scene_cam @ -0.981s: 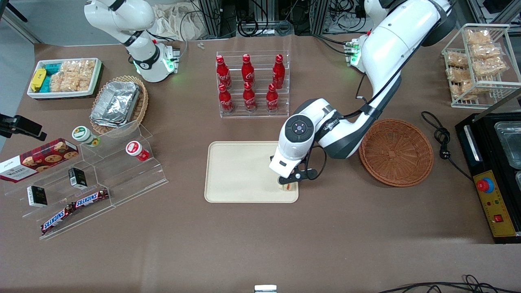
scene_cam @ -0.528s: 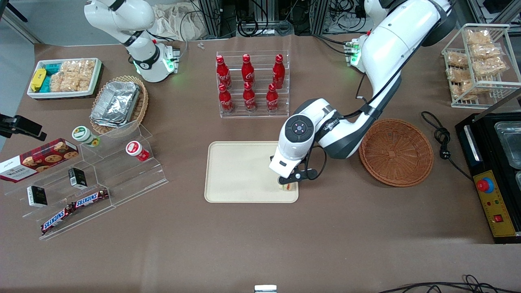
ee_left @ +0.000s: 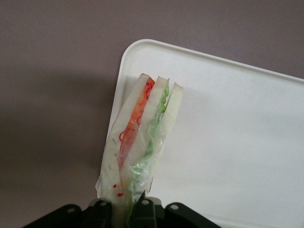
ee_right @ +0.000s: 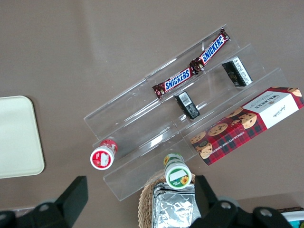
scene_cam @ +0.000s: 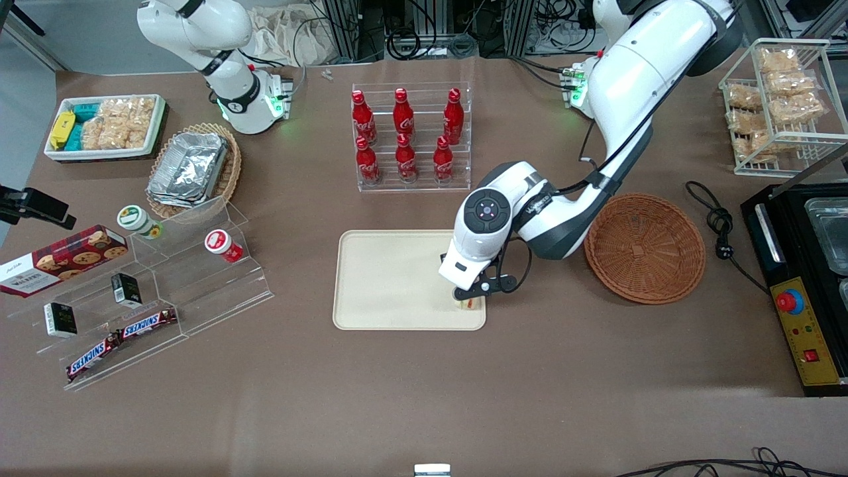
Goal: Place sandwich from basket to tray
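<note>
The sandwich (ee_left: 142,137), a clear-wrapped wedge of pale bread with orange, red and green filling, is clamped in my gripper (ee_left: 124,209). It hangs over a corner of the cream tray (ee_left: 228,133). In the front view my gripper (scene_cam: 468,299) sits low over the tray (scene_cam: 391,278), at its near corner toward the working arm's end, and a bit of the sandwich (scene_cam: 468,305) peeks out beneath it. The reddish-brown wicker basket (scene_cam: 644,247) lies beside the tray toward the working arm's end, with nothing in it.
A clear rack of red cola bottles (scene_cam: 407,136) stands farther from the front camera than the tray. An acrylic stepped shelf (scene_cam: 159,291) with snacks lies toward the parked arm's end. A black machine (scene_cam: 805,278) and a white wire rack (scene_cam: 778,106) flank the basket.
</note>
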Action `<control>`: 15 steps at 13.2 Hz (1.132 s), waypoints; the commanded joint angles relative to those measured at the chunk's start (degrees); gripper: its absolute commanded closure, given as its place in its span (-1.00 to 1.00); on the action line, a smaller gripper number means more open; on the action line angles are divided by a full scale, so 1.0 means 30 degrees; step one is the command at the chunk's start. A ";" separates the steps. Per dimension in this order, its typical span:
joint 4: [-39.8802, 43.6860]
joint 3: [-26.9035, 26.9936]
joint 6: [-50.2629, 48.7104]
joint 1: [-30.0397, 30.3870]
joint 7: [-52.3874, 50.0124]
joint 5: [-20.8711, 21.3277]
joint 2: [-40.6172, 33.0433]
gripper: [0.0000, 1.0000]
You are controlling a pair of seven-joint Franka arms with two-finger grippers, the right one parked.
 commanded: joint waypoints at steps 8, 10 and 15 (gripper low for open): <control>0.1183 0.0394 0.1741 -0.0619 -0.0791 0.0971 0.2060 0.84; 0.1183 0.0394 0.1741 -0.0619 -0.0762 0.1000 0.2060 -0.99; 0.1270 0.0365 -0.0270 0.0051 -0.0763 0.0797 0.0047 -1.00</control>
